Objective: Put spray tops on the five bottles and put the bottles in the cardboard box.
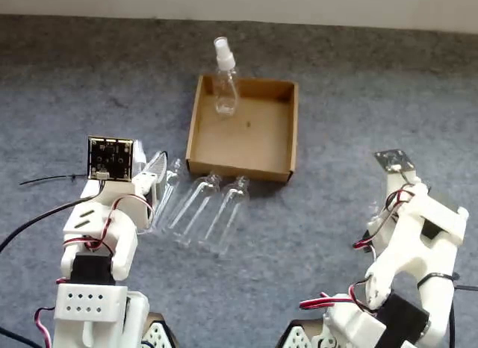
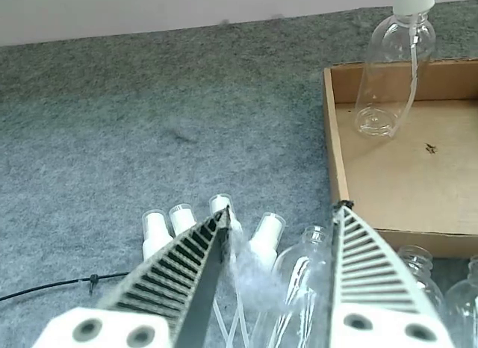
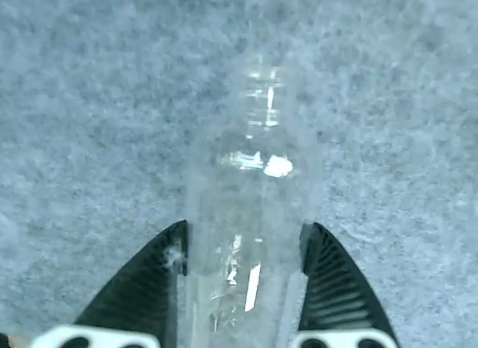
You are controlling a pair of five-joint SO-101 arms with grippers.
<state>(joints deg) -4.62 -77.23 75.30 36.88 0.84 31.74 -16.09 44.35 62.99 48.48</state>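
Observation:
A clear bottle (image 3: 250, 191) without a top lies between the fingers of my right gripper (image 3: 245, 230), which is shut on it over the grey carpet, the threaded neck pointing away. My left gripper (image 2: 282, 213) stands open just above several white spray tops (image 2: 158, 227) lying on the carpet, next to an uncapped bottle (image 2: 302, 269). In the high view, three uncapped bottles (image 1: 198, 206) lie side by side in front of the cardboard box (image 1: 287, 131). One bottle with a spray top (image 1: 225, 83) stands in the box's far left corner.
The grey carpet (image 1: 336, 79) covers the whole table. A black cable (image 1: 45, 180) runs off to the left of the left arm (image 1: 97, 236). The right arm (image 1: 414, 228) stands well right of the box.

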